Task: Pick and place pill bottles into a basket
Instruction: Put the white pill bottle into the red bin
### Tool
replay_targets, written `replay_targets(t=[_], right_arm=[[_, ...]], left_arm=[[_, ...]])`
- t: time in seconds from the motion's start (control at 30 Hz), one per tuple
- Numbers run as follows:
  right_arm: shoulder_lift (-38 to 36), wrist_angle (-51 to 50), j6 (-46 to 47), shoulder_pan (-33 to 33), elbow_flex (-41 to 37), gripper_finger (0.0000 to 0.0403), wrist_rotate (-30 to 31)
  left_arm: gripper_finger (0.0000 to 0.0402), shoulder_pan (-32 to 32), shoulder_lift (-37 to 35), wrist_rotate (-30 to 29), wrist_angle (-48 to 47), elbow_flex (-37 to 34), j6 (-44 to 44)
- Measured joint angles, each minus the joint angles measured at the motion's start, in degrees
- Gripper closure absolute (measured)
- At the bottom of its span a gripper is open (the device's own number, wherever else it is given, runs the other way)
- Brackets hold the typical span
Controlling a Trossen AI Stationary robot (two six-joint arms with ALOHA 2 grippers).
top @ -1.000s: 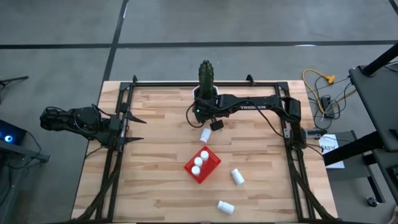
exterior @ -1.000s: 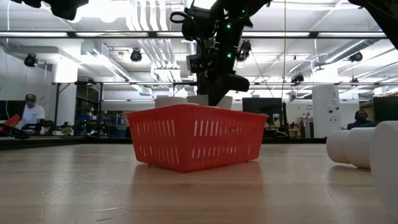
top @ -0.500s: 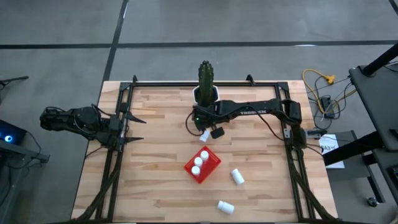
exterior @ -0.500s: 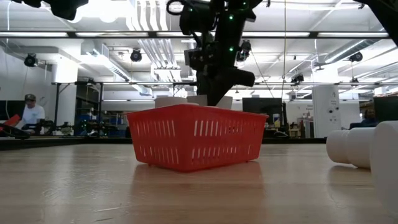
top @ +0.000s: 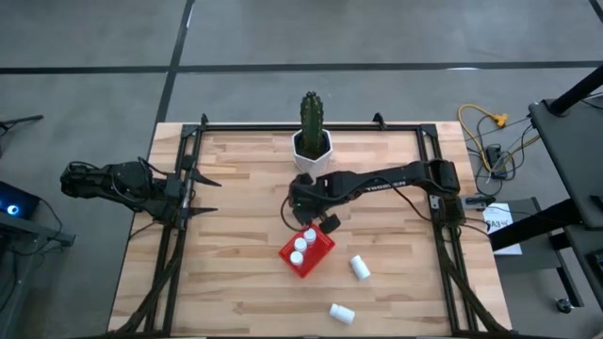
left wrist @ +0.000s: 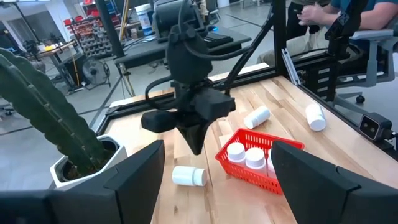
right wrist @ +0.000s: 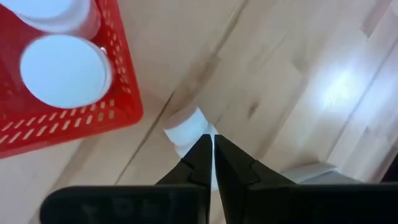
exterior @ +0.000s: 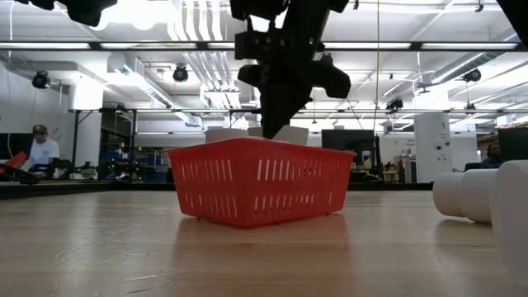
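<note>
Red slotted low-walled basket [top: 306,252] holds white capped bottles [top: 300,250]. Right gripper [right wrist: 209,146] pressed together above lying bottle [left wrist: 188,176]; left gripper [top: 209,196] spread, table edge.

Cactus [top: 310,114] in white hex pot [top: 312,149], upright at table's [top: 236,235] far edge, centre. Yellow cable [top: 483,122] on floor w/ papers [top: 497,222], right of table. Seated person [exterior: 40,150] in bkgd.

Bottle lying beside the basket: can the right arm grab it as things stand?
Probably not yet: the right gripper hangs directly over the bottle, nothing between, but it is shut.
</note>
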Motion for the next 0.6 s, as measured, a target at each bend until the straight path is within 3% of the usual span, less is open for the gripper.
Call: replay_targets(t=[0.23,0.6], right_arm=[[0.00,0.08,-2.40,1.15,0.00,0.0348,0.02],[0.00,-0.32,-3.31,1.11,0.00,0.0192,2.89]], left_arm=[[0.0124,0.00,-0.13,0.00,-0.20,0.00,0.15],[0.0124,0.02,-0.26,0.00,-0.14,0.00,0.17]])
